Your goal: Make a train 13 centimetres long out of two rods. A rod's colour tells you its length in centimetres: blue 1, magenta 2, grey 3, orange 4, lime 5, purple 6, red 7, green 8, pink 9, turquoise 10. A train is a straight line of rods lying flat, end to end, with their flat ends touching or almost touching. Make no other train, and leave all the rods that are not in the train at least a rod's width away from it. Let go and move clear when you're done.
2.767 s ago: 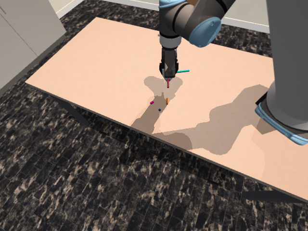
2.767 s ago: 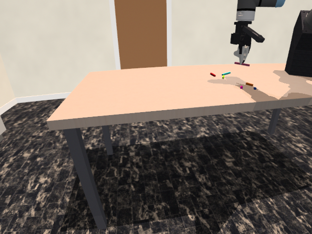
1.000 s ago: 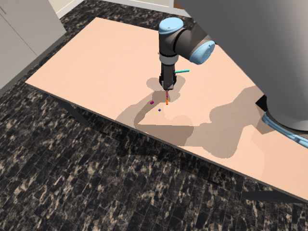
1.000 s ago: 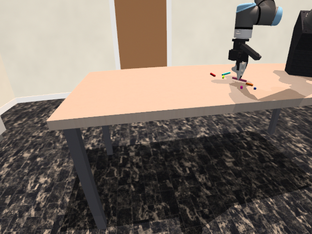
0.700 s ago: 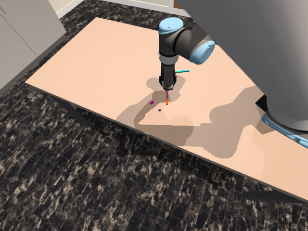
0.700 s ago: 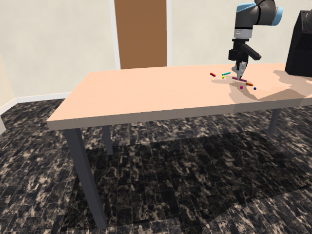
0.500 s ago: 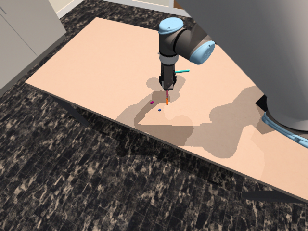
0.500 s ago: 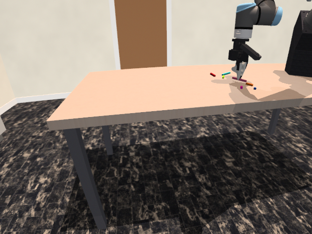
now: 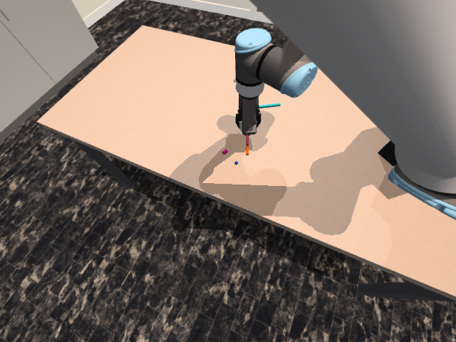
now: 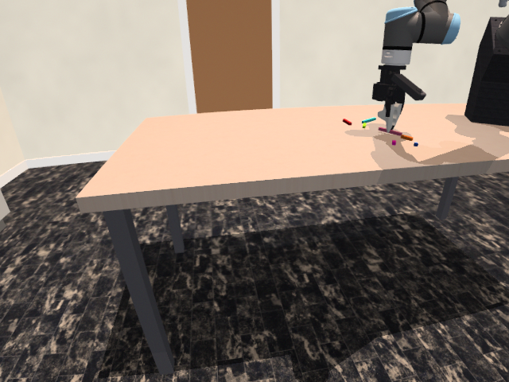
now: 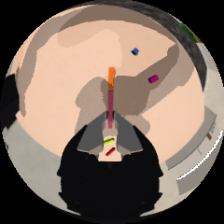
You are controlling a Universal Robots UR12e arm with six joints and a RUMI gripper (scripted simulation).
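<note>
Jaws clamped on the pink rod, end on to orange
The gripper (image 9: 247, 133) (image 10: 389, 130) (image 11: 110, 111) grips the pink rod (image 9: 246, 140) (image 10: 395, 132) (image 11: 110, 100), in line with the orange rod (image 9: 247, 149) (image 10: 406, 137) (image 11: 111, 77), apparently touching. It should settle pink flat, open gently without twisting, then lift straight up.

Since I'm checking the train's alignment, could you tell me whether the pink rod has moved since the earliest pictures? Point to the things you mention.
Yes: the pink rod (image 9: 246, 140) (image 10: 395, 132) (image 11: 110, 105) came down toward the table, up to the orange rod (image 9: 246, 149) (image 10: 406, 138) (image 11: 111, 77).
</note>
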